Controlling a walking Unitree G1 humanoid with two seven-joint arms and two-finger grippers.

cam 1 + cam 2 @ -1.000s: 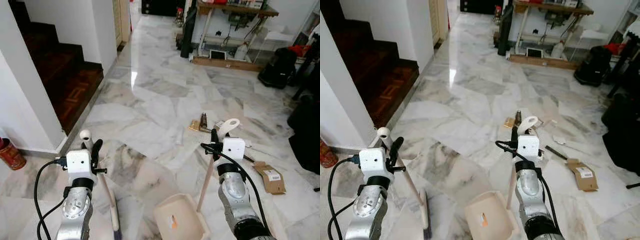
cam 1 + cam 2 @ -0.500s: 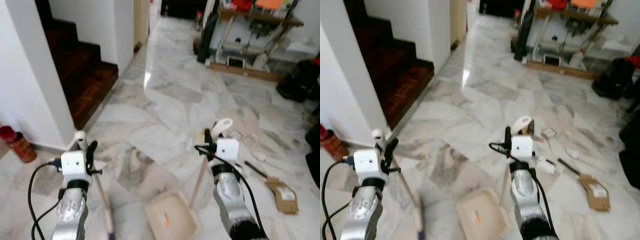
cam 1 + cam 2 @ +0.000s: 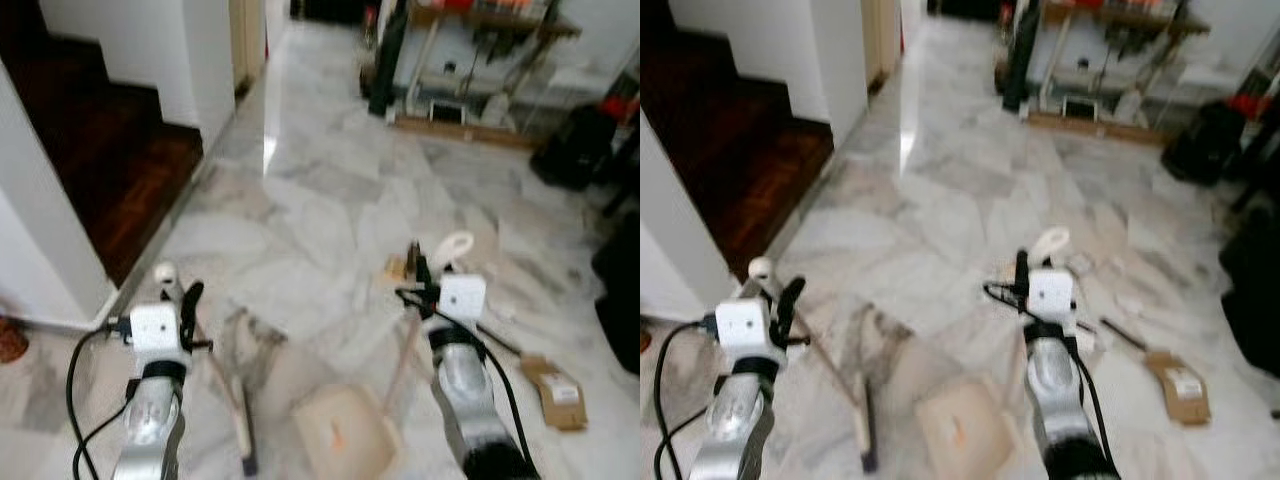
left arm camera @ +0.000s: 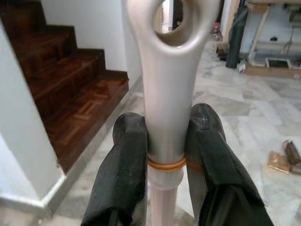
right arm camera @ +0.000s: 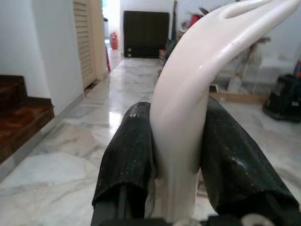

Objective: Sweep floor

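My left gripper [image 3: 186, 302] is shut on the pale broom handle [image 4: 165, 89], its black fingers [image 4: 127, 155] clamped on both sides below the handle's hanging loop. The broom's stick slants down to its head [image 3: 245, 445] on the marble floor. My right gripper [image 3: 424, 281] is shut on the cream dustpan handle [image 5: 186, 99]. The dustpan's pan [image 3: 340, 436] rests on the floor between the two arms. Litter lies ahead on the right: a cardboard piece [image 3: 553, 384] and small brown scraps [image 3: 403, 264].
Dark wooden stairs [image 3: 95, 150] and a white wall [image 3: 45, 250] stand at the left. A shelf unit with clutter [image 3: 470, 70] is at the back, with black bags [image 3: 568, 148] on the right. Open marble floor [image 3: 310, 190] stretches ahead.
The whole picture has shifted and blurred, so the camera has moved. Both grippers keep their hold on the broom and dustpan handles.
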